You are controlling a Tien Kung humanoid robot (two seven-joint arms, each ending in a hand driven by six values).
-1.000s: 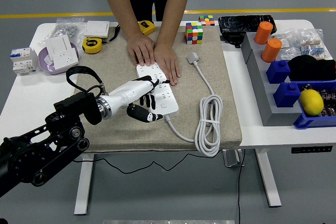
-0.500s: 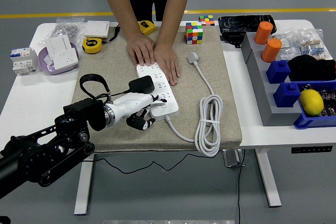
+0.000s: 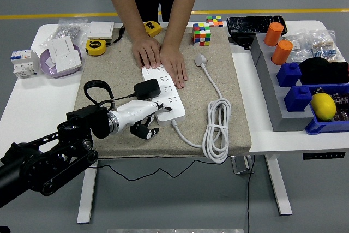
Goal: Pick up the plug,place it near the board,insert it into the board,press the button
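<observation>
White power strip (image 3: 163,92), black plug (image 3: 146,88), beige mat (image 3: 218,75), multicoloured cube (image 3: 201,34), yellow lemon (image 3: 323,106)

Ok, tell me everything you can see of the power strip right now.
The power strip is a long white plastic board with rows of sockets, lying flat on the beige mat. A person's hands press its far end. A black plug sits at its left edge. The left hand is at its near end. Its white cable coils to the right.

person's hands (image 3: 161,58) blocking board's (image 3: 163,91) far end
</observation>
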